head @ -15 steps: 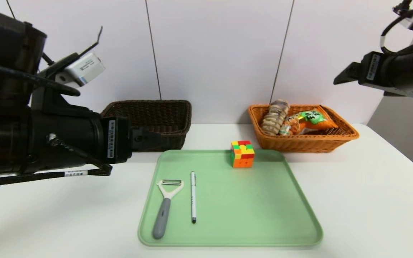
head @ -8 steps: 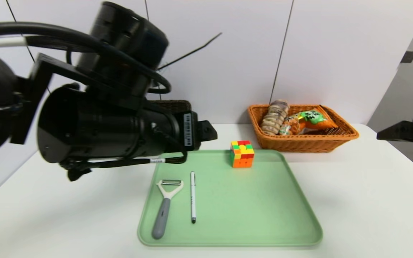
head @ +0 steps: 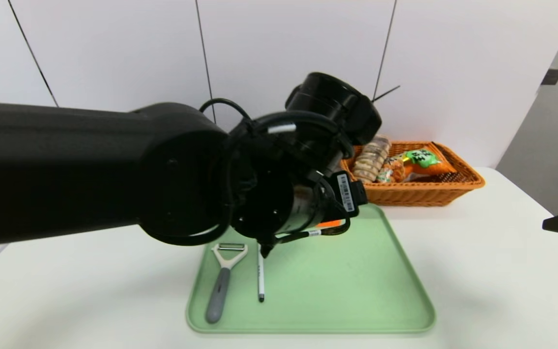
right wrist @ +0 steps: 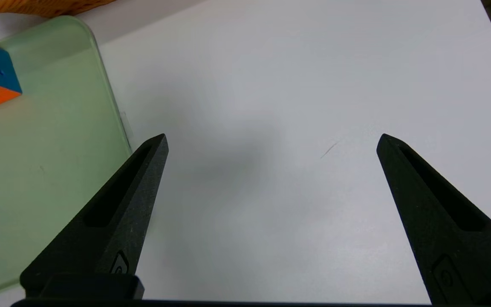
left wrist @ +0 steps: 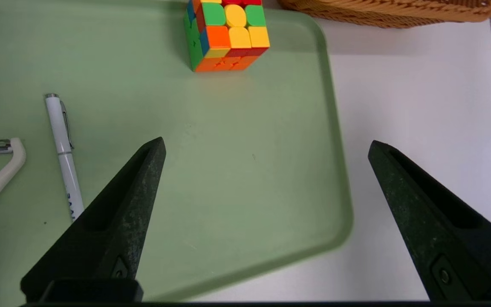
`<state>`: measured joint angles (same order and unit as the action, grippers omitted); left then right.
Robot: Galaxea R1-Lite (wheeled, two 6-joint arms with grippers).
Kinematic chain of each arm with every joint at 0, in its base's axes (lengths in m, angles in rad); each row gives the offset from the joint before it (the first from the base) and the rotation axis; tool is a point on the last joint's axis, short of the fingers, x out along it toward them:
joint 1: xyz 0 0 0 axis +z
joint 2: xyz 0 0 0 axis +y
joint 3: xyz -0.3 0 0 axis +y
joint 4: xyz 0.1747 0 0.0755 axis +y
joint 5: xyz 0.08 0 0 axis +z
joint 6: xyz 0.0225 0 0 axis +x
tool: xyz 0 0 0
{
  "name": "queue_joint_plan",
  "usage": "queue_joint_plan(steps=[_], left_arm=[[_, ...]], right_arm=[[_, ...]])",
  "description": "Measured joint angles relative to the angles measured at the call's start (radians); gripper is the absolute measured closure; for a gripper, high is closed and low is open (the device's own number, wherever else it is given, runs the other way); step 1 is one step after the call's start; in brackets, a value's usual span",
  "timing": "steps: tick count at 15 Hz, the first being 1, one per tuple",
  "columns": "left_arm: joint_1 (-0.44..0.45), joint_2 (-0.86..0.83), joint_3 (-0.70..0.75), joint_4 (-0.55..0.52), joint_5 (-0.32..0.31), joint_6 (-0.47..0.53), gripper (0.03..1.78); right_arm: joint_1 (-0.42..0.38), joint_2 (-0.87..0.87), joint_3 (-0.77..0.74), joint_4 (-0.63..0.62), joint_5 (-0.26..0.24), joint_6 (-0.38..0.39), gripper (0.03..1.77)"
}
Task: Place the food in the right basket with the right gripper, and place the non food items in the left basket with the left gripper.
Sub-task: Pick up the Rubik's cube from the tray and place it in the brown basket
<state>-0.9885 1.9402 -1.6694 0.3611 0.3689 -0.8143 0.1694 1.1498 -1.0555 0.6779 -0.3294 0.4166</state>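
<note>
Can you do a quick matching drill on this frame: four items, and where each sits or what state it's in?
Items:
1. snack bag
2. puzzle cube
3. pen
4. left gripper

Place or state:
A. open, empty, above the green tray
B. lying on the tray beside the peeler
C. standing on the tray's far part, near the orange basket
D. inside the orange basket, next to the bread loaf

Pairs: 1-D, 2-C, 3-B, 4-A
</note>
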Motion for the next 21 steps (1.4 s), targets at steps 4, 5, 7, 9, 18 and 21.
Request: queue_joint_plan(steps=[4, 5, 7, 9, 18, 21], left_arm=[[-0.045, 0.107, -0.013, -0.073, 0.164, 0.031, 0.12], [-0.054, 0.132, -0.019, -0.101, 0.208, 0.045, 0.12], [-0.066, 0.170, -0.025, -0.158, 0.250, 0.076, 0.12], [-0.073, 0.199, -0.029, -0.203, 0.267, 0.120, 0.12], [-0.088, 0.301, -0.027, -0.311, 0.360, 0.265, 0.12], [-0.084, 0.335, -0.031, -0.370, 0.384, 0.291, 0.12]], right_arm=[[-0.003, -0.032, 0.040, 0.000, 0.000, 0.028, 0.11], [-0.003, -0.043, 0.055, 0.001, 0.000, 0.028, 0.11], [-0.004, -0.067, 0.083, 0.001, 0.000, 0.029, 0.10], [-0.014, -0.085, 0.105, 0.001, 0.000, 0.029, 0.10], [-0.022, -0.099, 0.131, 0.000, 0.014, 0.029, 0.10], [-0.022, -0.098, 0.141, -0.033, 0.026, 0.029, 0.10]])
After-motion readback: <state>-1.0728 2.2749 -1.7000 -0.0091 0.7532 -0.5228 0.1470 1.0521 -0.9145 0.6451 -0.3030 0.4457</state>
